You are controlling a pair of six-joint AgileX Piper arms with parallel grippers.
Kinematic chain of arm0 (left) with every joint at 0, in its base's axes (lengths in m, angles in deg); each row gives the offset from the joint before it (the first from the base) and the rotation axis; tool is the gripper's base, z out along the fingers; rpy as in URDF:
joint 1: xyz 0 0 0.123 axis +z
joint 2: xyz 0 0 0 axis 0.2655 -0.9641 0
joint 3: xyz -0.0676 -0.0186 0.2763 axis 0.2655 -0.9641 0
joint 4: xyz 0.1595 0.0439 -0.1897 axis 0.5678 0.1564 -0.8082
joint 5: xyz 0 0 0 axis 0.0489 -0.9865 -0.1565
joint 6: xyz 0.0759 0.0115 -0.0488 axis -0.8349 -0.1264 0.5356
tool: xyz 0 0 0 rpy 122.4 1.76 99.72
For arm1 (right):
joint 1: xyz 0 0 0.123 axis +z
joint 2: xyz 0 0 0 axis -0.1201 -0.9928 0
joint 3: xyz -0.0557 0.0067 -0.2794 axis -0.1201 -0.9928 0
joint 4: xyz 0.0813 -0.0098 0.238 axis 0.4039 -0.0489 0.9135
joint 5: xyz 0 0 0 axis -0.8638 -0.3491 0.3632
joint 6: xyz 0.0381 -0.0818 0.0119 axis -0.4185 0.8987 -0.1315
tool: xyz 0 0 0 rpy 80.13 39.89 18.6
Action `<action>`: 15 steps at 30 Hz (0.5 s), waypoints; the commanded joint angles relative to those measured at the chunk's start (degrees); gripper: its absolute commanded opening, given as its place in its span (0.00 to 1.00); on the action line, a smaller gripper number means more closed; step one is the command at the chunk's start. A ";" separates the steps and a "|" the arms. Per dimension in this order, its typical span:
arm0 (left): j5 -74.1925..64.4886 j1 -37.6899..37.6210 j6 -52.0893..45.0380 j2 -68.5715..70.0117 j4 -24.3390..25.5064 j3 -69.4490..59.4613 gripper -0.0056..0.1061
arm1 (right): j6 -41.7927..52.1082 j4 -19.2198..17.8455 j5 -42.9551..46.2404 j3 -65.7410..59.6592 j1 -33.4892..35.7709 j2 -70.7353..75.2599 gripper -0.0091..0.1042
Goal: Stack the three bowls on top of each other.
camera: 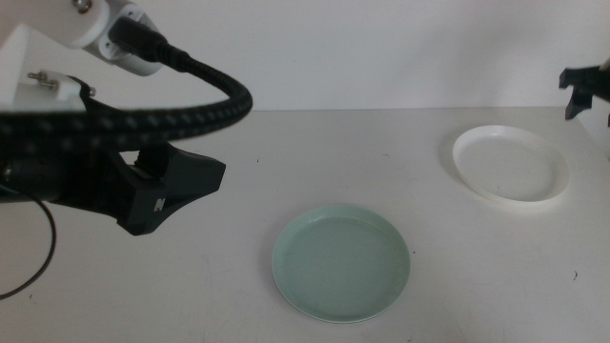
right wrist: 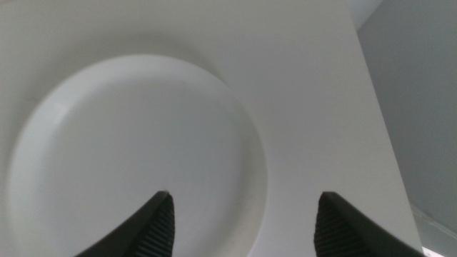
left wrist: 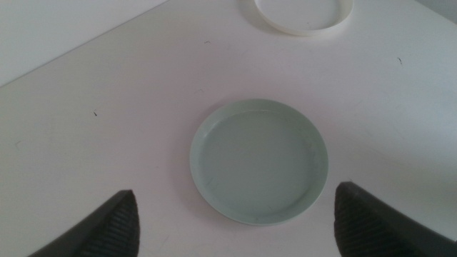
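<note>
A mint green bowl [camera: 341,262] lies near the table's front middle. My left gripper [camera: 195,183] hovers to its left, above the table, jaws open and empty. In the left wrist view the mint green bowl [left wrist: 259,160] lies between and beyond the spread jaws of the left gripper [left wrist: 235,193]. A white bowl [camera: 511,164] sits at the back right. My right gripper [camera: 583,88] hangs above its far right side. The right wrist view shows the white bowl [right wrist: 136,157] close below the right gripper [right wrist: 243,200], whose jaws are open and hold nothing.
The left arm's black ribbed cable [camera: 205,105] and white body [camera: 105,29] fill the left of the middle view and hide the table behind them. The table's right edge [right wrist: 371,121] runs close beside the white bowl. A white wall [camera: 381,48] stands behind.
</note>
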 commanded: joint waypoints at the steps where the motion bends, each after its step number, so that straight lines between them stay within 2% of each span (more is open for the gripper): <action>1: 3.61 0.13 0.17 0.62 -0.77 1.91 0.96 | 0.53 -2.31 2.50 1.87 -0.43 1.65 0.52; 5: 3.61 0.13 0.17 0.62 -0.77 1.91 0.96 | 0.53 -4.36 3.81 1.87 -0.43 -1.46 0.52; 15: 3.61 0.13 0.13 0.62 -0.77 1.91 0.96 | 0.53 -3.88 7.99 1.87 -0.43 -6.82 0.51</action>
